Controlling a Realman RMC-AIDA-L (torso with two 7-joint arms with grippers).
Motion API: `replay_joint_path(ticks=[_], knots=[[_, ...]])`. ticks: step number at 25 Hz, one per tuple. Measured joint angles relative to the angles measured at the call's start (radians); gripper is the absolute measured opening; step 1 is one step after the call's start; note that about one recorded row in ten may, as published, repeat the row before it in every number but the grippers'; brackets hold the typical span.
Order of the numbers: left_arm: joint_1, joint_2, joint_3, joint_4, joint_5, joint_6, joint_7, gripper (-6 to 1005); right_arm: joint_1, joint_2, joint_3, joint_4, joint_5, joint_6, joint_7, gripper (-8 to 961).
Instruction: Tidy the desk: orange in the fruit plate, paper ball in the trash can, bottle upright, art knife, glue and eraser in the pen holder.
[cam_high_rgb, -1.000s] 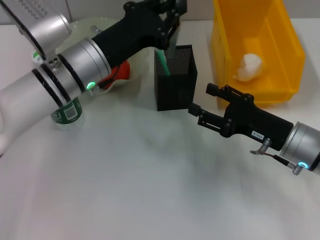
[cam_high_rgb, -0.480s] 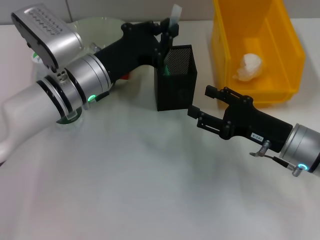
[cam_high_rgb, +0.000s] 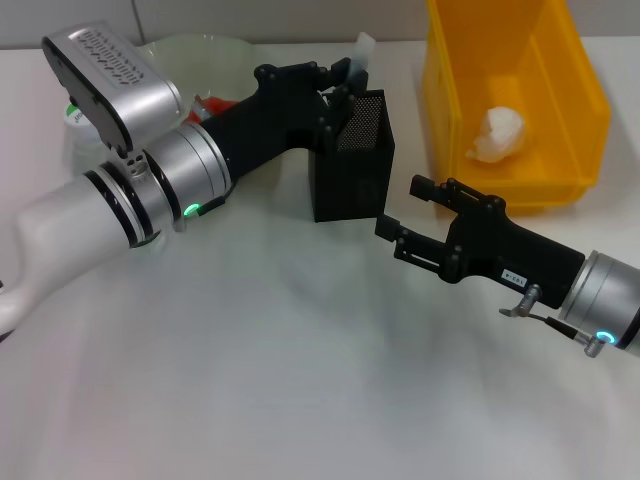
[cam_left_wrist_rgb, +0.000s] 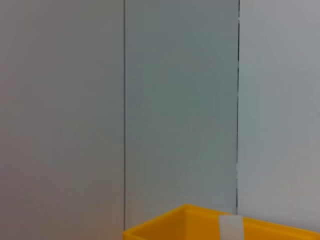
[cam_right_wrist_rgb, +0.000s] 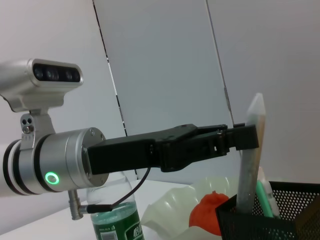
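1. The left pincer (cam_high_rgb: 352, 72) sits over the far rim of the pen holder (cam_high_rgb: 352, 170), closed on a pale translucent stick (cam_right_wrist_rgb: 248, 155) that stands nearly upright, its lower end inside the mesh cup and its tip rising above the pincer.
2. One green pen-like item (cam_right_wrist_rgb: 264, 197) leans inside the same cup, beside the stick.
3. The right pincer (cam_high_rgb: 405, 218) hangs just off the near right corner of the pen holder, its fingers spread apart and holding nothing; bare desk (cam_high_rgb: 300, 380) stretches wide below and toward the robot from it.
4. One trash can (cam_high_rgb: 580, 120) stands beyond the right pincer, with a narrow gap between its wall and the pen holder; one paper ball (cam_high_rgb: 497, 135) lies inside it.
5. One fruit plate (cam_high_rgb: 200, 50) lies behind the left arm, well to the left of the left pincer; one orange (cam_right_wrist_rgb: 209, 214) rests in it, mostly hidden by the arm in the head view.
6. One bottle (cam_right_wrist_rgb: 116, 215) stands upright on the near side of the plate, under the left forearm.
7. The far edge of the desk runs close behind the left pincer, against a grey wall (cam_left_wrist_rgb: 175, 100).
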Motion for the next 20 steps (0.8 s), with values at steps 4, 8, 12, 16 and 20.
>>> replay_joint_path(ticks=[4,8,12,16,20], knots=[[0.000,0.000,0.008,0.001,0.000,0.002,0.000,217,0.000,0.000,0.000,0.007,0.000,0.000,0.000,763],[0.001,0.000,0.012,0.007,0.000,0.012,0.000,312,0.000,0.000,0.000,0.007,0.000,-0.001,0.000,765],[0.010,0.000,0.012,0.010,0.001,0.060,-0.008,460,0.000,0.000,0.000,0.007,0.000,-0.016,-0.004,763],[0.013,0.000,0.012,0.011,0.007,0.079,-0.012,565,0.000,0.000,0.000,0.007,0.000,-0.027,-0.007,764],[0.025,0.003,0.009,0.011,0.010,0.138,-0.015,610,0.000,0.000,0.000,0.007,0.000,-0.028,-0.007,765]])
